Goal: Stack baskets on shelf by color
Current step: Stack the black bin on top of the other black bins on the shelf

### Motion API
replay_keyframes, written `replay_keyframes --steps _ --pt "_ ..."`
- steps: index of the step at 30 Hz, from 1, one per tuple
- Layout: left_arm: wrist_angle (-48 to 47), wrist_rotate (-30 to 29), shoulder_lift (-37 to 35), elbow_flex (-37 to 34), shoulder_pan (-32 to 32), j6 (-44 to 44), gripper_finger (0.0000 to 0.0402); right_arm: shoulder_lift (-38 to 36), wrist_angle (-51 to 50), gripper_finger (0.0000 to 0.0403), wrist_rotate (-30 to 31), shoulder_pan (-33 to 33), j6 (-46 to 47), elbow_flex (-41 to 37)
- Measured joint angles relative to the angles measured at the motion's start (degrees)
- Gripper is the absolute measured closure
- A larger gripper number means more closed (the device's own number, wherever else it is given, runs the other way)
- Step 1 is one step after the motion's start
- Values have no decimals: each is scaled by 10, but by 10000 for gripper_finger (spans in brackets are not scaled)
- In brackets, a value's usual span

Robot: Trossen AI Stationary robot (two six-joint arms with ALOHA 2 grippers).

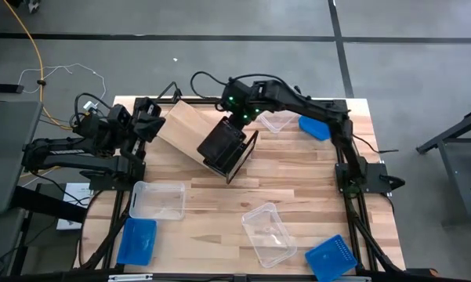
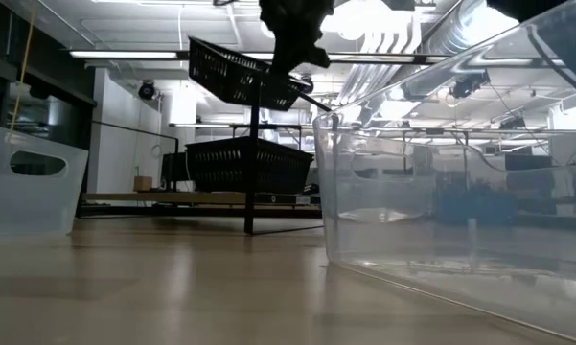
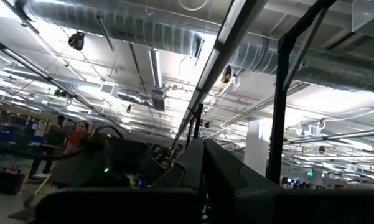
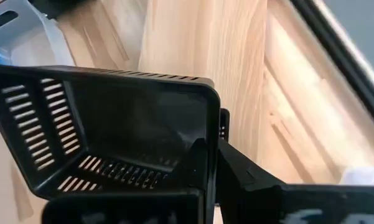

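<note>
Basket (image 4: 112,130) black, slatted, light, stiff plastic | right gripper (image 4: 206,162) jaws pinch its rim wall, best hold | shelf (image 1: 190,129) beneath jaws | left gripper (image 1: 145,125) pressed shut, empty, beside shelf

Bright ceiling lights (image 2: 364,19) glare from above; the near clear bin (image 2: 460,172) looks blurry, maybe too close.

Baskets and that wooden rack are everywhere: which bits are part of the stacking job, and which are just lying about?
Part of the job:
- shelf
- black basket held in the right gripper, jaws shut on its rim
- second black basket on the shelf
- blue baskets
- clear baskets

Just lying about:
- yellow cable on the floor
- white wire
</note>
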Motion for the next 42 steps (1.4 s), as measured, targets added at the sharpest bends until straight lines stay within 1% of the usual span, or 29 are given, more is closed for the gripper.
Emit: replay_keyframes --steps 2,12,24,36,39,42 --pt "0 -2 0 0 0 -3 401 6 -5 403 -16 -6 8 0" --pt "0 -2 0 0 0 -4 401 23 -43 403 -44 -19 18 0" --pt "-3 -2 0 0 0 -4 401 28 -40 403 -38 -19 18 0" --pt "-5 -2 0 0 0 -4 401 30 -36 402 -36 -18 -21 0" --pt "-5 -2 0 0 0 -4 401 30 -36 392 -31 -18 -23 0" --pt "-5 -2 0 0 0 -4 401 30 -36 371 -31 -18 -23 0"
